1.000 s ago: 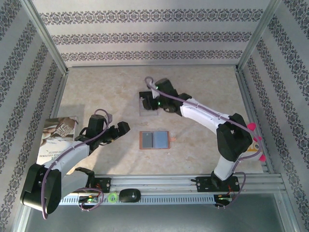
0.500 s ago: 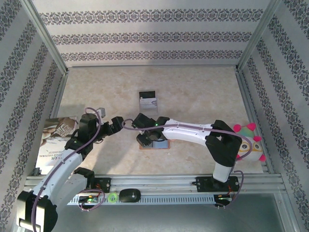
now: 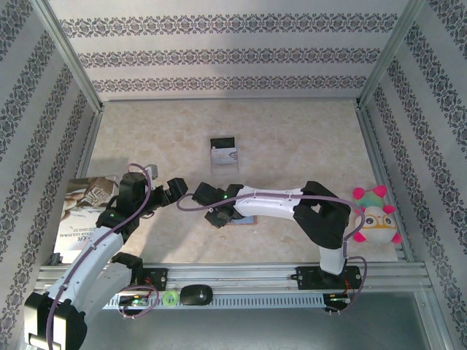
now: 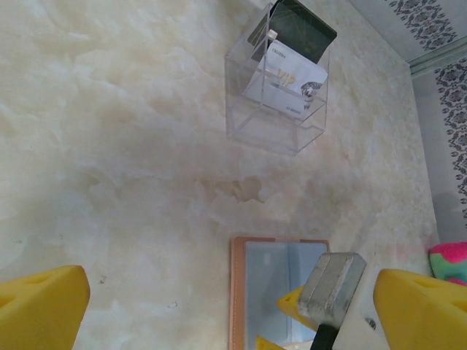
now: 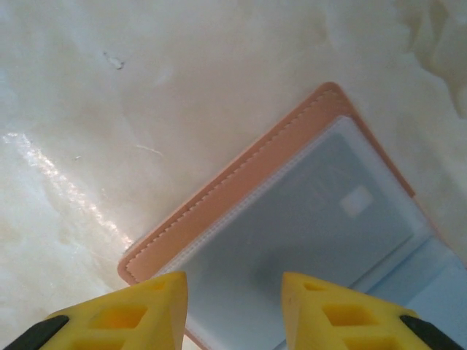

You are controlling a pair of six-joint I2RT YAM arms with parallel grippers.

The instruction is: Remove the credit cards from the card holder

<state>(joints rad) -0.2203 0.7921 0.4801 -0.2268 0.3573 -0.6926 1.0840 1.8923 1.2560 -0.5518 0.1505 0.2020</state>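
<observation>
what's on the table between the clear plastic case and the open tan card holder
Nothing: the left wrist view shows bare marbled tabletop between the clear plastic case and the open tan leather card holder.

The stitched leather card holder (image 5: 241, 175) has glossy plastic sleeves (image 5: 314, 240).

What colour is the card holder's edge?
Tan-brown, on the card holder; the right wrist view shows it best.

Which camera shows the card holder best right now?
Right wrist: the card holder lies open close up, stitched edge and clear pocket plain. Left wrist shows part of it at the frame's bottom; top external shows a sliver under the right arm.
</observation>
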